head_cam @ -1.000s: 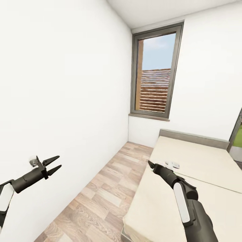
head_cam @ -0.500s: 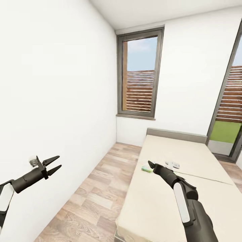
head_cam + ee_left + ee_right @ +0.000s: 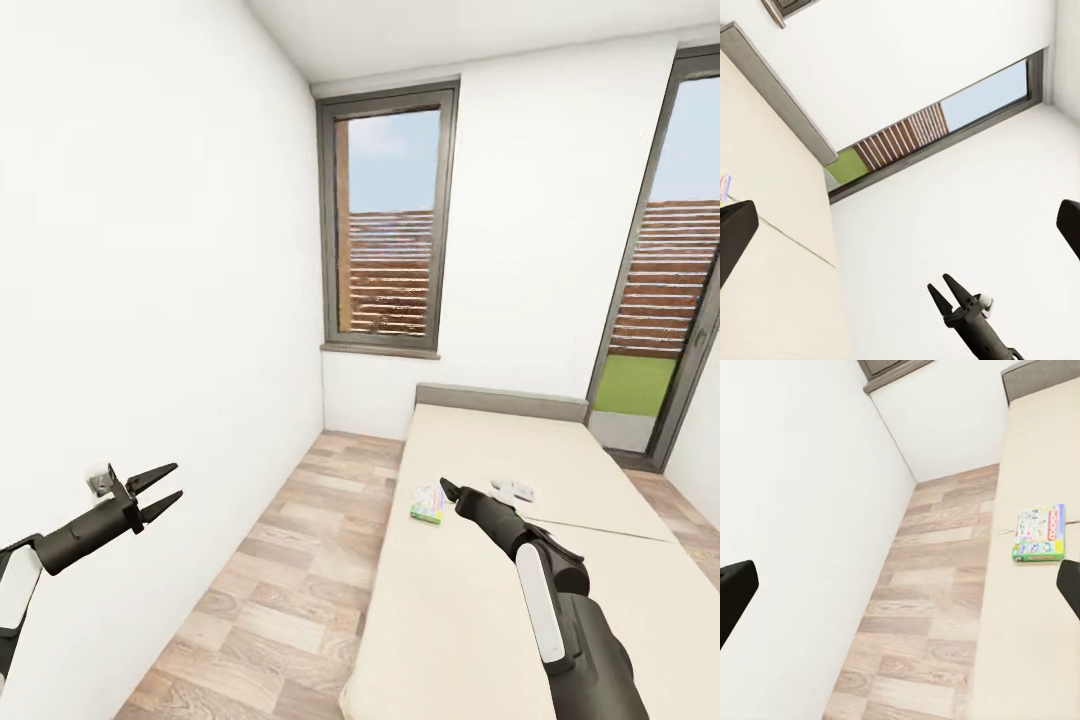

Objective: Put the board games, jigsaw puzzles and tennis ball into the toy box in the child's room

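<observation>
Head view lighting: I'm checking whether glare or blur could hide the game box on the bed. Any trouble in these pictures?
Head view: even, flat light, no glare; the board game on the bed is small but sharp. Right wrist view: the board game is crisp, cover print readable as shapes only.

white walls (image 3: 150, 250) | plank floor (image 3: 290, 590) | two grey-framed windows (image 3: 385, 215)

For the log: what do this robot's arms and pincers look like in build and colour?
Both arms are dark charcoal tubes, each with a long white panel along the forearm. The left pincer ends in two slim, pointed black fingers, with a small light-grey fitting mounted just behind them. The right pincer tapers to similarly dark, pointed tips. No loose cables or printed markings show.
</observation>
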Motion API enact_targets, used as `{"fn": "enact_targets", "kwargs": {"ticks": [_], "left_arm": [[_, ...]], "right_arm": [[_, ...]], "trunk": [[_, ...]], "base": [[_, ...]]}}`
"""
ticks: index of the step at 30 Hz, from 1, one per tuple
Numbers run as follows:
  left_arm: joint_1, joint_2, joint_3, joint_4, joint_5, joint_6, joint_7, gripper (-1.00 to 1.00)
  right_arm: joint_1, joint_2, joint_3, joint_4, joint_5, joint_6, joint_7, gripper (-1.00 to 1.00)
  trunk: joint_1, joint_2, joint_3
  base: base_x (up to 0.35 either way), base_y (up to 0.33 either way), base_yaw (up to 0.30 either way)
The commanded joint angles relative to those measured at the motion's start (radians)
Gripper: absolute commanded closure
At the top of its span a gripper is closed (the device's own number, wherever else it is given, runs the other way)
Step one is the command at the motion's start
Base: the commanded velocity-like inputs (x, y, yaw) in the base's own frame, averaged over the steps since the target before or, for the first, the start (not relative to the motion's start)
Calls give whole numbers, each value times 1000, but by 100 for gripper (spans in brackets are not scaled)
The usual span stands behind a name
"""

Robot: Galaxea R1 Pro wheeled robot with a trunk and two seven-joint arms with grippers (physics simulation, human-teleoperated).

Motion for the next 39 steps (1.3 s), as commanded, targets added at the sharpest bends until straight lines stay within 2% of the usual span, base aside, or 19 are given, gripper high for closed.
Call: {"fn": "enact_targets", "kwargs": {"ticks": [1, 9, 23, 39], "left_arm": [[0, 0, 1, 1, -1, 4, -4, -100], [0, 0, 1, 1, -1, 4, -4, -100], [0, 0, 1, 1, -1, 4, -4, -100], [0, 0, 1, 1, -1, 4, -3, -100]], "right_arm": [[-1, 1, -3, -1, -1, 6, 5, -100], [-1, 1, -4, 0, -7, 7, 5, -100], [-1, 0, -6, 1, -15, 6, 5, -100], [-1, -1, -7, 1, -16, 6, 5, -100]], "trunk": [[1, -1, -1], [1, -1, -10], [1, -1, -31], [1, -1, -42]], "base": [[263, 173, -31], [213, 116, -57], [21, 49, -92], [114, 137, -224]]}}
